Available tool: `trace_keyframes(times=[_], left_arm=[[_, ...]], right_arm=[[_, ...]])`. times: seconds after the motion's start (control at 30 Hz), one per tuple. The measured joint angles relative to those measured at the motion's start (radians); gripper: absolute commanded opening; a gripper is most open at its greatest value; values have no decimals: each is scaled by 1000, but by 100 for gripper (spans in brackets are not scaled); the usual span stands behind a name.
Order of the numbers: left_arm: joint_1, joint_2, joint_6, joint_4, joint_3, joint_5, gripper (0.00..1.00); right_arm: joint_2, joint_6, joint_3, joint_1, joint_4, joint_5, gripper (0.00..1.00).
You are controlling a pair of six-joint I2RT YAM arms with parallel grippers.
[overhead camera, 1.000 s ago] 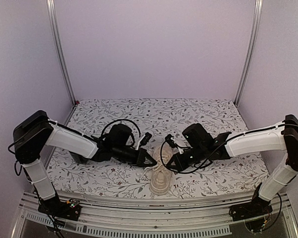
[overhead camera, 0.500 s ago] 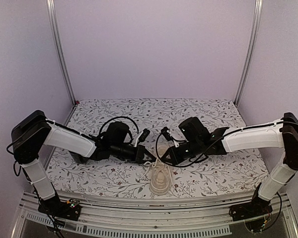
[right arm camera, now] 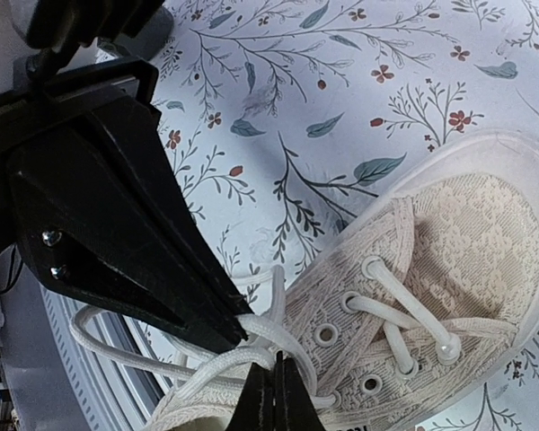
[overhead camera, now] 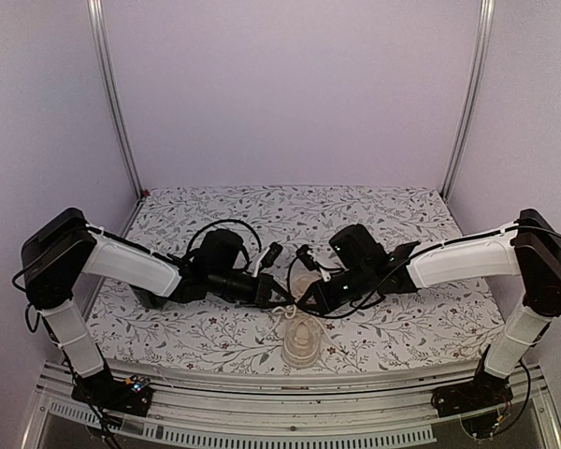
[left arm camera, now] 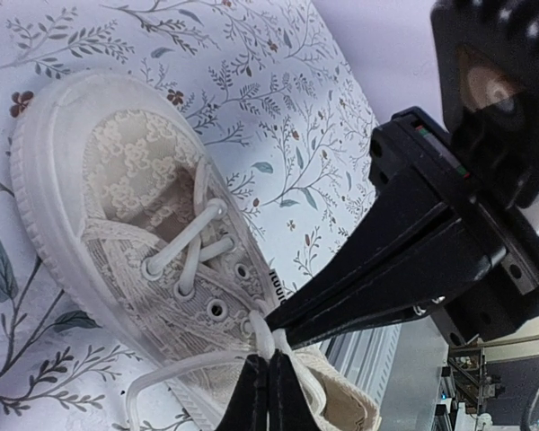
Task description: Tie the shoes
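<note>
The cream lace-pattern sneaker (overhead camera: 301,339) lies on the table's near middle, toe toward the back edge. My left gripper (overhead camera: 284,298) and right gripper (overhead camera: 306,301) meet tip to tip just above its tongue end. In the left wrist view the left gripper (left arm camera: 269,359) is shut on a pale lace (left arm camera: 262,334) beside the top eyelets of the sneaker (left arm camera: 135,206), with the right gripper (left arm camera: 377,287) touching close by. In the right wrist view the right gripper (right arm camera: 277,361) is shut on a lace strand (right arm camera: 225,352) over the sneaker (right arm camera: 458,251), next to the left gripper (right arm camera: 117,224).
The table is covered by a floral-print cloth (overhead camera: 402,215). Black cables (overhead camera: 224,229) loop off both wrists. Metal posts (overhead camera: 112,94) stand at the back corners and a rail (overhead camera: 262,421) runs along the front edge. A loose lace loop (left arm camera: 153,382) lies beside the sneaker.
The right gripper has moved left and back to meet the left gripper over the laces. The left gripper drew back slightly earlier and has since held still.
</note>
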Motion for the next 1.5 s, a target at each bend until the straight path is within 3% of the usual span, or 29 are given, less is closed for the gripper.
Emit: trace_keyframes(times=[1.4, 1.5], left_arm=[[3, -7, -27, 82, -46, 18, 0], [2, -7, -29, 89, -46, 21, 6]], right_arm=[[77, 64, 32, 24, 56, 35, 2], [77, 71, 32, 24, 59, 35, 2]])
